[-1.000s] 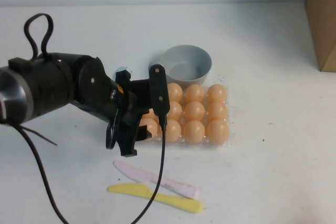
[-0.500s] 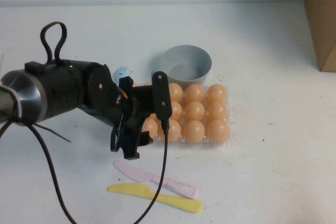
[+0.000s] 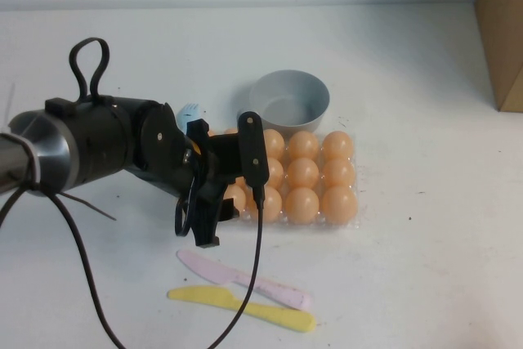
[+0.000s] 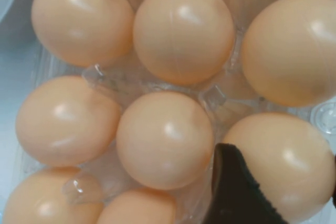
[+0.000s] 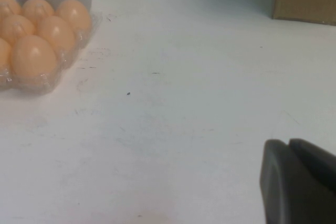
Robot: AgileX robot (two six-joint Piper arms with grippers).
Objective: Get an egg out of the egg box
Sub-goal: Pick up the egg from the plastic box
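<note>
The egg box, a clear plastic tray full of peach-orange eggs, lies mid-table in front of the grey bowl. My left gripper reaches down over the tray's near-left corner, and the high view shows its black jaws in front of the eggs there. In the left wrist view one black finger presses the side of an egg, and the other shows only at the picture's edge. The gripper is shut on that egg, which sits in its cup. My right gripper hovers low over bare table to the tray's right, shut and empty.
A grey bowl stands just behind the tray. A pink plastic knife and a yellow one lie near the front edge. A small blue object peeks out behind the left arm. A cardboard box stands at the far right.
The left arm has shifted slightly right and settled over the tray's near-left corner. The eggs, bowl and knives have not moved.
</note>
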